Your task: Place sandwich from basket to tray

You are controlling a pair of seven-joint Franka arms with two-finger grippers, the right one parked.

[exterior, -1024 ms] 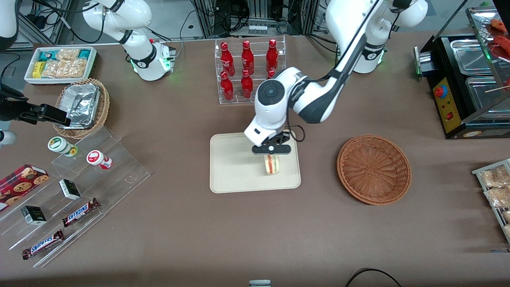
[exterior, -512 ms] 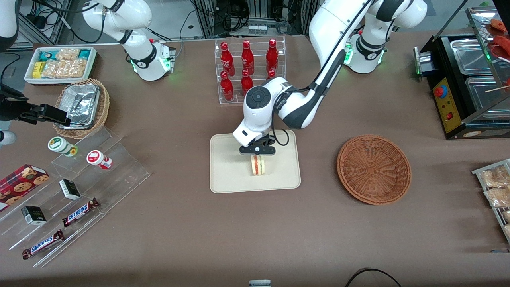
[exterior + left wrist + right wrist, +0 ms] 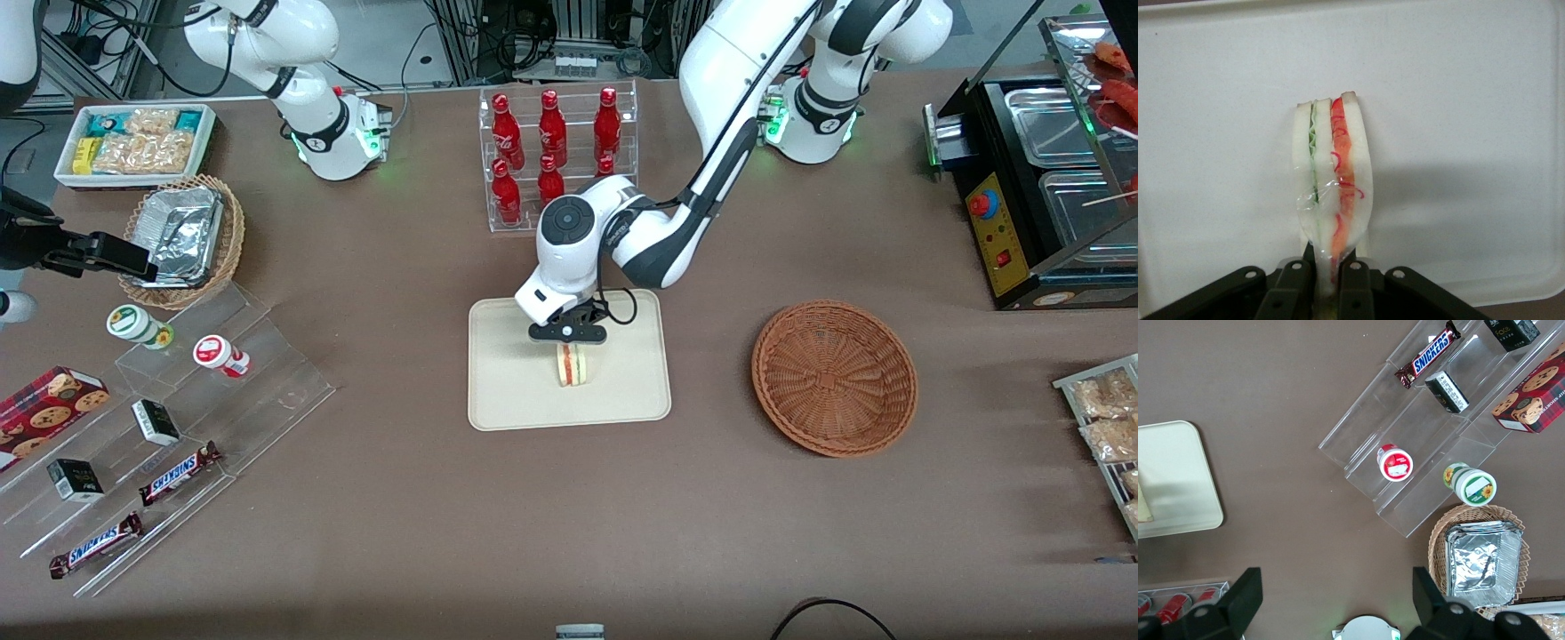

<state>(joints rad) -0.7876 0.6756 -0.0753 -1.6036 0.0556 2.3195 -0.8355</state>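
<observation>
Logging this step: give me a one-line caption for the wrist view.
Gripper shut on the wrapped sandwich, holding it on edge over the tray.

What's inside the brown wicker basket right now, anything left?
Nothing shows in the basket; its woven bottom is bare all over. The sandwich is over the tray, pinched in the gripper. Whether it touches the tray cannot be told.
</observation>
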